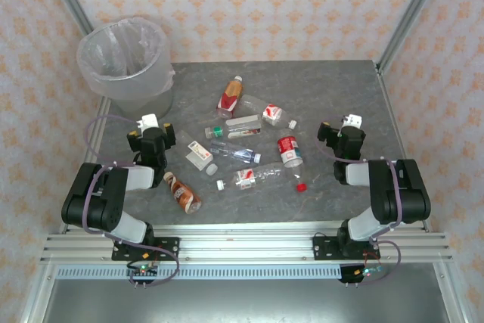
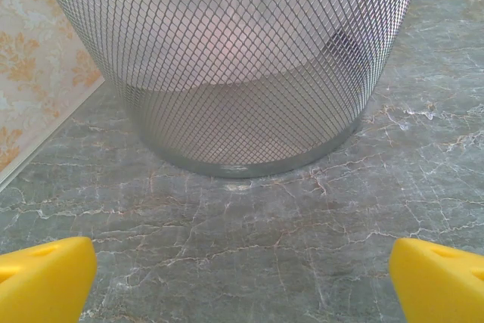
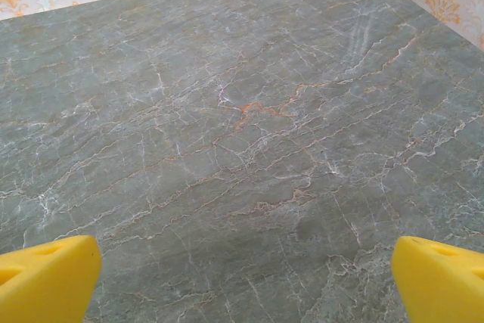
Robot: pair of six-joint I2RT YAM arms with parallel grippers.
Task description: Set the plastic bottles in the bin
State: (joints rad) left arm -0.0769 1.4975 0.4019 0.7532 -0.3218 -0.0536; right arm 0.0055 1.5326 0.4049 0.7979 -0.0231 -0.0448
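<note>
About eight small clear plastic bottles (image 1: pixel 246 177) with red, white or brown labels are scattered over the middle of the grey stone-look desk (image 1: pixel 340 85). A brown-label bottle (image 1: pixel 181 192) is laid closest to the near edge, just beside the left arm. The round grey wire-mesh bin (image 1: pixel 140 88), lined with a crinkly clear bag, is stood at the far left corner of the desk, apart from all the bottles.

No bottle is seen inside the bin, so it is judged that nothing has been put in yet. Every bottle is left to be picked up and dropped in.

The left hand (image 2: pixel 242 281) is held wide open with nothing in it, and it is pointed at the bin, low over the desk. The right hand (image 3: pixel 246 281) is also held wide open with nothing in it, over bare desk near the right edge. No bottle is touched by either hand, so the job is judged to be at its very start.
</note>
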